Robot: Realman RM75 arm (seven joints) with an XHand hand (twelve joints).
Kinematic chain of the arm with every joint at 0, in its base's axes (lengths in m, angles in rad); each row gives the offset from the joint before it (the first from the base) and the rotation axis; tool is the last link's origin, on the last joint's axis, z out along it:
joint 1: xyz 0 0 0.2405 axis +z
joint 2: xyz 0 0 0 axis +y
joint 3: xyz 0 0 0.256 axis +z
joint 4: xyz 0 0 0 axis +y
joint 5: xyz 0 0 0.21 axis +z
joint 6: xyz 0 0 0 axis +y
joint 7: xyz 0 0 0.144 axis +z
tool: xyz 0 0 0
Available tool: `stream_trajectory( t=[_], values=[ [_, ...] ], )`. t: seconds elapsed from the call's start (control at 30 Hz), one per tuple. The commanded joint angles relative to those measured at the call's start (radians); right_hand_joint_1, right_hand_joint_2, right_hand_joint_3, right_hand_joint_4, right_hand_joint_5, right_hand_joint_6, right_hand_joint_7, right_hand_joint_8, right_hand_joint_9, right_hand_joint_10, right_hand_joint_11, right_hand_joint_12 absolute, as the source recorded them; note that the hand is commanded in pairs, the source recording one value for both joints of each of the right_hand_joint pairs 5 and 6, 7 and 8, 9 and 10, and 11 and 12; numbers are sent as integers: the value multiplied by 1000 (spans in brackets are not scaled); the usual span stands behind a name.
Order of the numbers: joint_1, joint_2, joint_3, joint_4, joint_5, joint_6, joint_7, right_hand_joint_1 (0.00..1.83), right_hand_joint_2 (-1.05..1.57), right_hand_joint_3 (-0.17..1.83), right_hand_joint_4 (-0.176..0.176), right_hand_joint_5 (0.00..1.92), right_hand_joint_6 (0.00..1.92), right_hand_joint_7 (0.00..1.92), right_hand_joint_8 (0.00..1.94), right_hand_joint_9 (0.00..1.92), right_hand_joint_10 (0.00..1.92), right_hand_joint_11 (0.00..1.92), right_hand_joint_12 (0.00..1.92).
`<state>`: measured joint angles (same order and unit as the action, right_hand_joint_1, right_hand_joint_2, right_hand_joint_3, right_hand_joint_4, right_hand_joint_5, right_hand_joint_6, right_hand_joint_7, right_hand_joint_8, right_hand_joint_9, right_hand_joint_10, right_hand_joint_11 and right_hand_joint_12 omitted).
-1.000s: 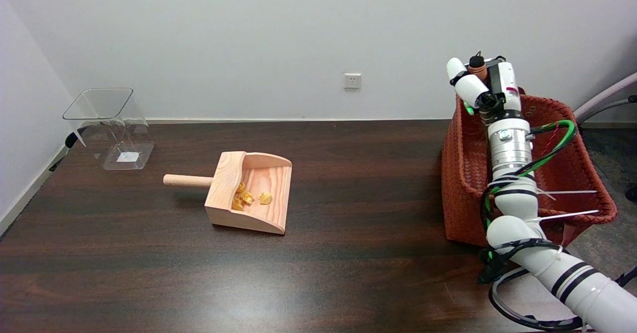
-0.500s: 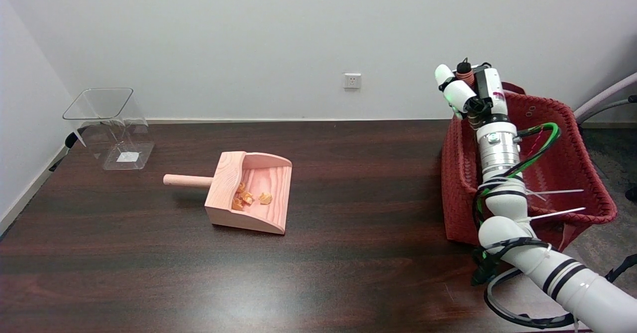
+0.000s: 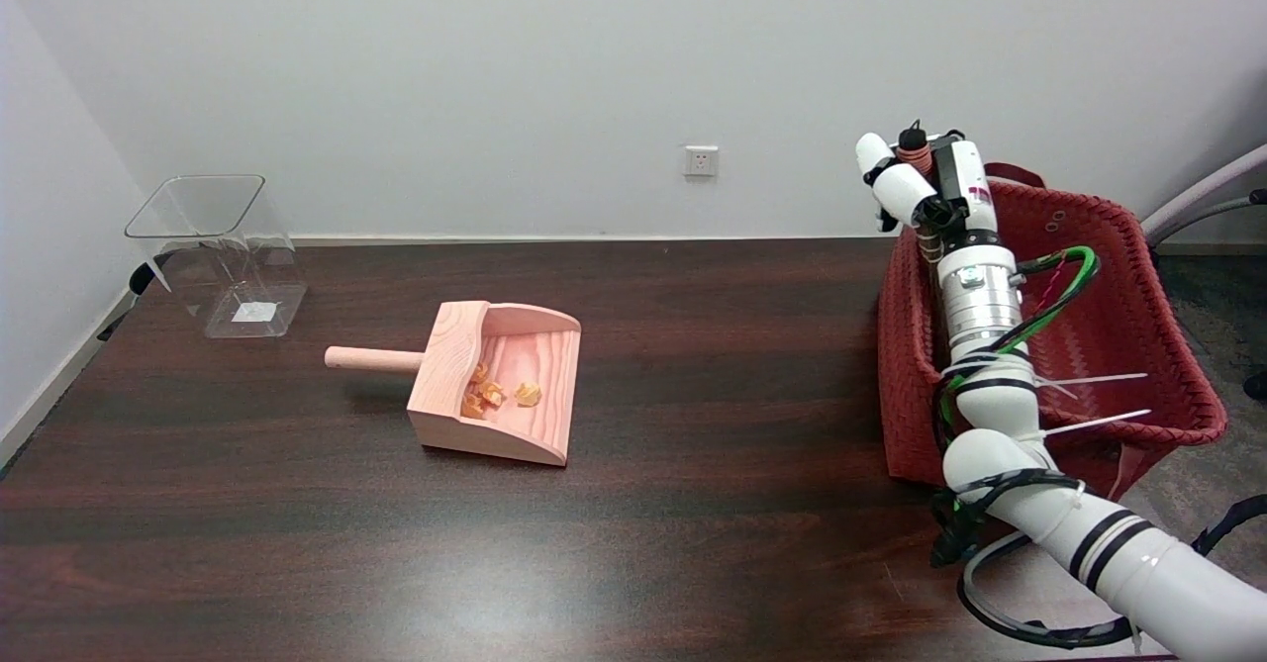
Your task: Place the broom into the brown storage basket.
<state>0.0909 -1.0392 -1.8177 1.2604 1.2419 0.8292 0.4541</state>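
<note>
**Right hand holds broom handle above the basket's far-left corner**

Head view: the right arm [image 3: 990, 345] rises from the lower right corner, bends at a white elbow joint and stands nearly upright in front of the brown storage basket [image 3: 1109, 246]. A silver wrist cuff and a looping green cable sit below the right hand [image 3: 925, 187], which is raised over the basket's far-left corner. Its fingers are curled around the top of the broom [image 3: 913, 147]; only a reddish wound grip with a small black loop shows above them. Most of the rest of the broom is hidden behind the hand and arm.

The basket is woven, red-brown, with sloping sides and a handle arch at its far rim. It stands at the right end of the dark wood-grain table [image 3: 693, 504]. Well apart to the left lies a pale wooden dustpan [image 3: 500, 380] with a round handle pointing left and orange scraps [image 3: 490, 395] inside. A clear plastic bin [image 3: 218, 251] stands at the far-left corner. A white wall socket [image 3: 701, 160] is on the plain wall.
</note>
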Motion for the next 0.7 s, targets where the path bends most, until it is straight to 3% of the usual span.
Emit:
stream_trajectory(
  t=[0.03,0.27,0.3,0.4,0.5,0.6,0.7],
  values=[
    [12,-2,-15,-26,0,2,27,753,1571,491,0,1352,1352,1855,1855,1352,1352,1352,1352],
    [6,-2,-9,-17,1,-3,26,817,1397,626,0,1037,1037,1560,1560,1037,1037,1037,1037],
    [6,-2,-9,-17,1,-4,27,914,1321,603,0,848,848,1364,1364,848,848,848,848],
    [6,-2,-8,-15,1,-7,27,998,1238,554,0,629,629,1123,1123,629,629,629,629],
    [4,-2,-3,-6,1,-7,21,1055,1080,563,0,389,389,649,649,389,389,389,389],
    [-5,-2,6,4,1,-13,19,987,920,-49,0,176,176,474,474,176,176,176,176],
    [-26,-4,23,30,1,-50,15,884,886,-175,0,111,111,355,355,111,111,111,111]
  ],
)
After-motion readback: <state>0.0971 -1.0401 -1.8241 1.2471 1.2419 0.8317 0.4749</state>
